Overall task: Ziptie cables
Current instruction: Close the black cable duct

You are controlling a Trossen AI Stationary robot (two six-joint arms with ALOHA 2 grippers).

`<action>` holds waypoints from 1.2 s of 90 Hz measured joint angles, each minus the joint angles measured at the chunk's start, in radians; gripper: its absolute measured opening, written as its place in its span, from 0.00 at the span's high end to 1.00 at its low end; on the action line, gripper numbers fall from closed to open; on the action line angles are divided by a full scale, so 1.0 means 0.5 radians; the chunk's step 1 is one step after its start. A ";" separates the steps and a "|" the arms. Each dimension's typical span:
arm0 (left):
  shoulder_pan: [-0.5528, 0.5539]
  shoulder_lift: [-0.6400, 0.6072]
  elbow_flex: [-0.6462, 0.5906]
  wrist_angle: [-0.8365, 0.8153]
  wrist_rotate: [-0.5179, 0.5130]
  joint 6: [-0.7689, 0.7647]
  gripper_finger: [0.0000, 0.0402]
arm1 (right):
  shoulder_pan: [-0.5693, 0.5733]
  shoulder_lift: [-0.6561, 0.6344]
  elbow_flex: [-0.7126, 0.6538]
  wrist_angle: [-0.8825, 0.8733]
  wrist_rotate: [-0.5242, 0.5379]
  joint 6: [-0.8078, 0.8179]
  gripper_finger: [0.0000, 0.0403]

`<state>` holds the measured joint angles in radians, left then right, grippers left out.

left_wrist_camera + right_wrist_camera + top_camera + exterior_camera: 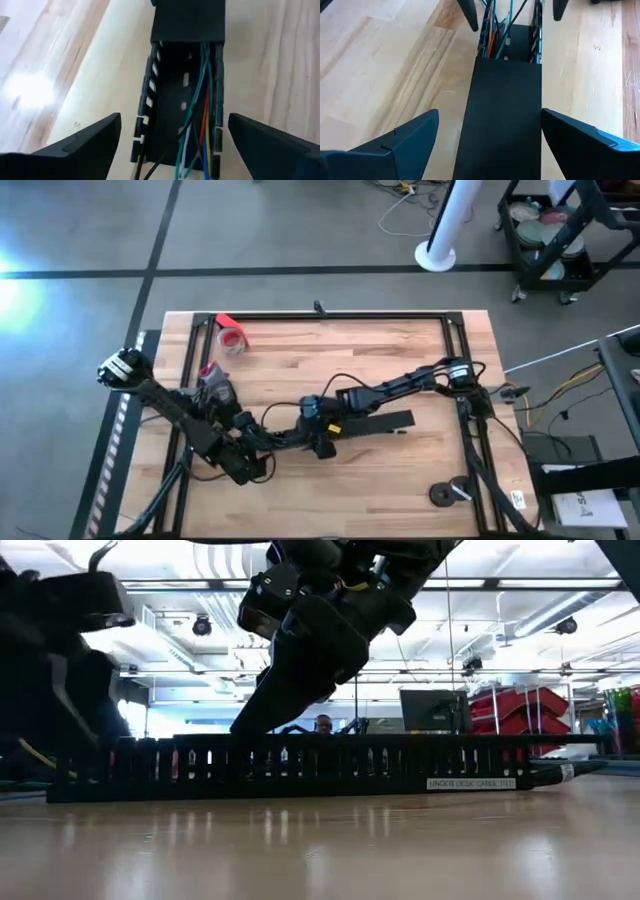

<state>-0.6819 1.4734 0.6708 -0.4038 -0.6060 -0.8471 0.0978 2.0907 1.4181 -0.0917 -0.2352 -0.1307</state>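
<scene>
The cables (200, 105), thin green, red, yellow, blue and pale wires, lie lengthwise inside a black slotted cable tray (167, 95) on the wooden table. A flat black lid (502, 115) covers the tray's other stretch, and the cables (495, 30) show past its end. My left gripper (175, 122) is open, with one finger on each side of the tray's uncovered end. My right gripper (490, 117) is open too, straddling the lidded stretch and facing the left gripper. In the high view both grippers, left (298, 438) and right (318, 420), meet near the tray's middle. The ziptie is out of view.
The tray (300, 765) runs across the low view with a label near its right end. A red tape roll (232, 337) lies at the table's far left. A round black object (442, 494) sits near the front right corner. Bare wood lies behind the tray.
</scene>
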 joint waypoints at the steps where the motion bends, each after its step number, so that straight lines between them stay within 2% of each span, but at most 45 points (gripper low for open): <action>1: 0.003 0.000 -0.009 0.016 0.007 0.001 0.12 | 0.000 0.000 0.000 0.000 0.000 0.000 0.17; 20: 0.034 0.012 -0.250 0.577 0.069 0.059 0.13 | 0.003 0.000 -0.001 0.000 -0.001 -0.072 0.17; 28: 0.034 0.057 -0.308 0.716 0.093 0.060 0.14 | 0.004 0.000 -0.001 0.001 -0.001 -0.073 0.18; 41: 0.031 0.172 -0.317 0.801 0.074 0.058 0.16 | 0.004 0.000 -0.020 0.075 -0.001 -0.037 0.21; 57: 0.030 0.310 -0.318 0.983 0.006 0.067 0.31 | 0.005 0.000 -0.083 0.243 -0.002 0.000 0.25; 74: 0.029 0.333 -0.320 1.092 -0.057 0.096 0.42 | 0.014 0.018 -0.084 0.276 -0.010 -0.023 0.28; 108: 0.030 0.336 -0.350 1.136 -0.056 0.109 0.39 | 0.045 0.129 -0.082 0.447 0.014 0.079 0.36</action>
<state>-0.6670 1.6413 0.4957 0.1644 -0.6338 -0.7925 0.1204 2.1551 1.3773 0.1317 -0.2281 -0.0913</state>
